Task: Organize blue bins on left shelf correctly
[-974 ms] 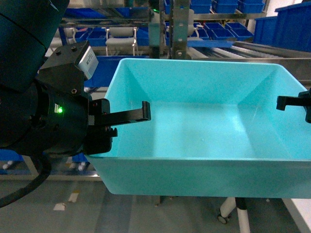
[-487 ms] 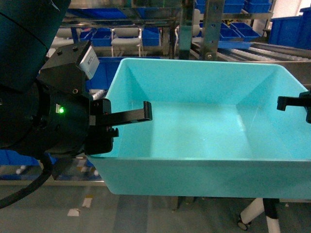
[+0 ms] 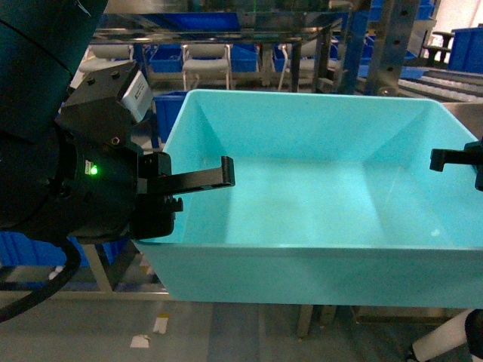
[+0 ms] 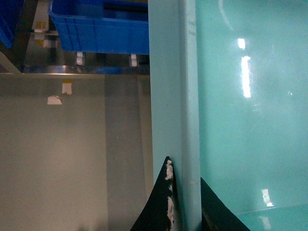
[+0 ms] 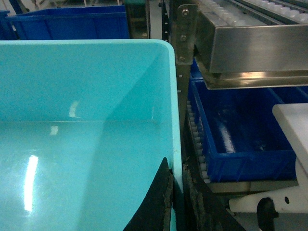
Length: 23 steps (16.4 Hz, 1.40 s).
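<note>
The turquoise bin (image 3: 317, 204) fills the centre and lower right of the head view, carried clear of any surface, with the floor visible beneath it. The left gripper (image 3: 202, 179) at mid-left is clamped on the bin's left wall: the left wrist view shows one dark finger (image 4: 161, 202) outside the rim and the other inside. The right gripper (image 3: 453, 160) at the right edge pinches the opposite wall the same way, as the right wrist view shows with the rim sandwiched between its pads (image 5: 159, 207).

Over the last second the bin has kept its place between the grippers, while the background has slid rightward: the steel uprights (image 3: 392, 45) have moved from the top centre to the upper right, and the chairs (image 3: 204, 56) and royal-blue bins (image 3: 170, 113) behind have shifted with them. I read this as the base turning or rolling with the load, so the carry is under way and placement has not begun. In the right wrist view, a roller rack (image 5: 250, 33) with a royal-blue bin beneath stands just beside the tub's right wall.
</note>
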### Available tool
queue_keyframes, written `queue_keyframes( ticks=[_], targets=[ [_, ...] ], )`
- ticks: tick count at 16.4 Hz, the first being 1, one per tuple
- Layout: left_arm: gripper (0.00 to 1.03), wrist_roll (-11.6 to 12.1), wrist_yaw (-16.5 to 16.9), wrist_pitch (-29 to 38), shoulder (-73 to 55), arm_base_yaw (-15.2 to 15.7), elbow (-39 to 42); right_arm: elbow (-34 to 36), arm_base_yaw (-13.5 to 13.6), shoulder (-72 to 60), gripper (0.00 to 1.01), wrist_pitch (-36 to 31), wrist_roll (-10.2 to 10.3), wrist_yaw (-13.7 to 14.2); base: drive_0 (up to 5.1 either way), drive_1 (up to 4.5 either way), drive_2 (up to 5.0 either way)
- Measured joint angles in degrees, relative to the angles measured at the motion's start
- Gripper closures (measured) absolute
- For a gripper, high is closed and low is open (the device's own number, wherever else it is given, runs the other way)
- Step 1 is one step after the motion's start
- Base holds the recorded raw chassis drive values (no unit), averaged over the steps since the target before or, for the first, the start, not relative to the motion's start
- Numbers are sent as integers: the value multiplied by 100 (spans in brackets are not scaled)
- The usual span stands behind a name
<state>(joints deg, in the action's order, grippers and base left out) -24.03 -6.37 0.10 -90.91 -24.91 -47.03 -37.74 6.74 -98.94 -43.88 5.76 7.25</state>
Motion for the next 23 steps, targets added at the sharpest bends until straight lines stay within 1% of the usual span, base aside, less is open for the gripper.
queue_keyframes(
  ticks=[16,18,19,23],
  targets=[
    [101,-2,0,-13,0,0,0,0,4,0,99,11,0,0,-461,392,79],
    [101,0,17,11,0,68,0,-20,44,-24,99,15,2,-44,0,0,0],
    [101,0,-11,15,0,26,0,-17,33,-24,99,4,4,0,-45,-45,-45],
    [101,-11,-13,-13,7,-4,0,0,31,-26,99,28,7,31,331,117,-500]
  ],
)
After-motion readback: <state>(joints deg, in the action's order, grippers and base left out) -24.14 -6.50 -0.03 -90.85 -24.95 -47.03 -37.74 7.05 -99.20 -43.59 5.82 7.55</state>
